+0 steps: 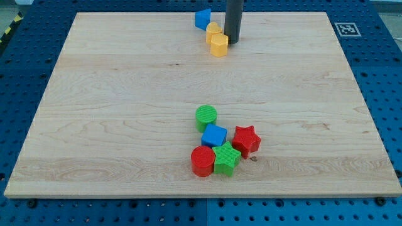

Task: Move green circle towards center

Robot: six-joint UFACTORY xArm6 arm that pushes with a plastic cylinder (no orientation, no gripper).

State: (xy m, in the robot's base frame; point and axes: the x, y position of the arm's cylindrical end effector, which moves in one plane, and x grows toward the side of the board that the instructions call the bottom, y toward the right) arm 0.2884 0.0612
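Wooden board (125,94) fills the camera view. Near its top edge, my tip (233,42) stands just right of two yellow blocks (217,39), perhaps touching them; a blue block (202,19) sits beside those. I carry no pincer. Toward the bottom edge, well apart from my tip, the green circle (206,117) touches a blue cube (214,135), with a red star (246,139), green star (226,159) and red circle (202,161) clustered below.

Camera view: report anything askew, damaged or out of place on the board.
Nothing looks damaged or spilled. My tip sits at the view's top beside the yellow blocks and a blue block, far from the green circle, which rests against the blue cube atop a cluster with the red star, green star and red circle.
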